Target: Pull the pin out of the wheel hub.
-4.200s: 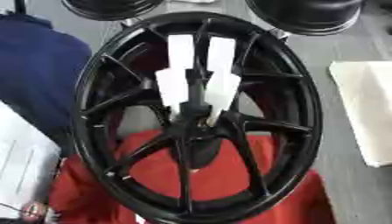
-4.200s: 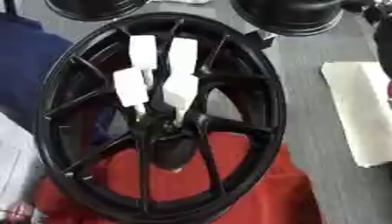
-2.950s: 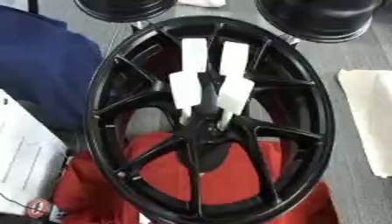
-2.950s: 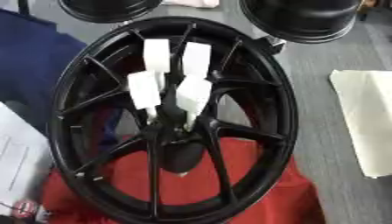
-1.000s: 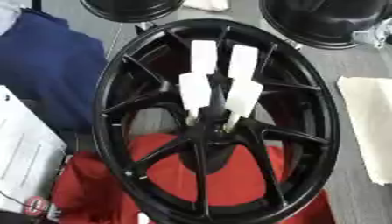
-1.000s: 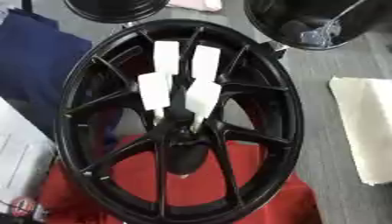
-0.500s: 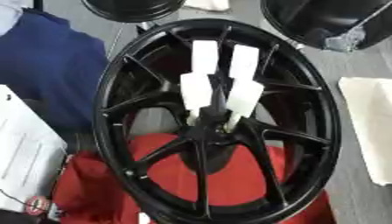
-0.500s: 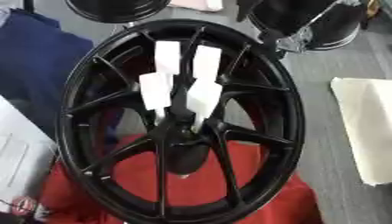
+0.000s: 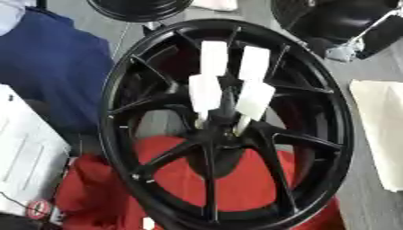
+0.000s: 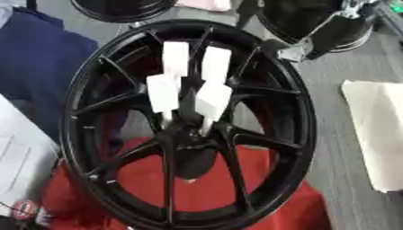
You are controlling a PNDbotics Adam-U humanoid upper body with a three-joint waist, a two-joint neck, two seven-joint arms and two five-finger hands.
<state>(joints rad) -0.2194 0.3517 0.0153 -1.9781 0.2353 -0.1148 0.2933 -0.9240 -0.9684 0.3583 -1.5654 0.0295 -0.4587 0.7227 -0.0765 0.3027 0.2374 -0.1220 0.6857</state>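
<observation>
Pins: four white blocks (image 9: 206, 91) stand in two pairs at the centre of the wheel hub (image 9: 217, 134), between its upper spokes.
Wheel hub: black, lying on a red cloth (image 9: 240, 186) on the grey tabletop (image 10: 346, 204).
Open room: the spokes crowd close round the pins; above them the space is free.
Edges: blue cloth (image 9: 55, 76) at the left rim, a pale sheet (image 9: 382, 134) apart on the right.
Right hand (image 9: 354, 45): black and silver, at the upper right corner, clear of the pins; its grasp cannot be told.
Change: that hand has come in since a second ago; the pins sit unmoved.

Grey surface (image 9: 370, 72) bears a black wheel (image 9: 224, 121), red cloth (image 9: 189, 179), pale sheet (image 9: 382, 130).
</observation>
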